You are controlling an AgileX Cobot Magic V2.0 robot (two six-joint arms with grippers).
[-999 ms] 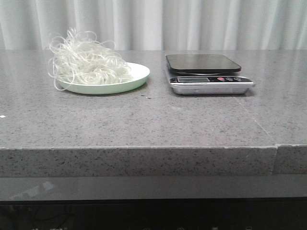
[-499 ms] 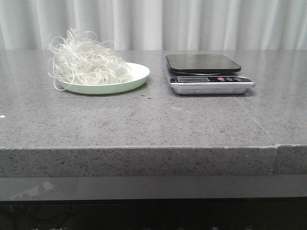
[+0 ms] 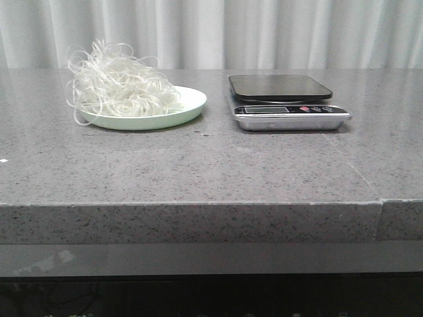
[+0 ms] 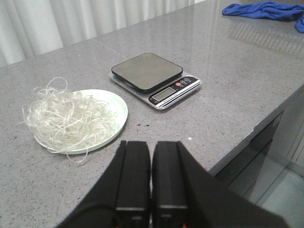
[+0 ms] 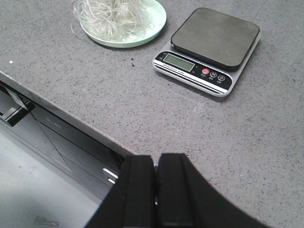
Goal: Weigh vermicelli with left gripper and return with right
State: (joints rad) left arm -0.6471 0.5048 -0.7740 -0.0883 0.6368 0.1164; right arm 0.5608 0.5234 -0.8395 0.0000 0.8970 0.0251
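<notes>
- Vermicelli: a loose, fluffy tangle of thin, translucent whitish strands, heaped on a pale green plate; stray loops spill over the rim. It lies ahead of the left gripper's closed jaws, off to one side, well apart from them.
- Left gripper: matte black, fingers pressed together with nothing between them, held above the near table edge, touching nothing.
</notes>
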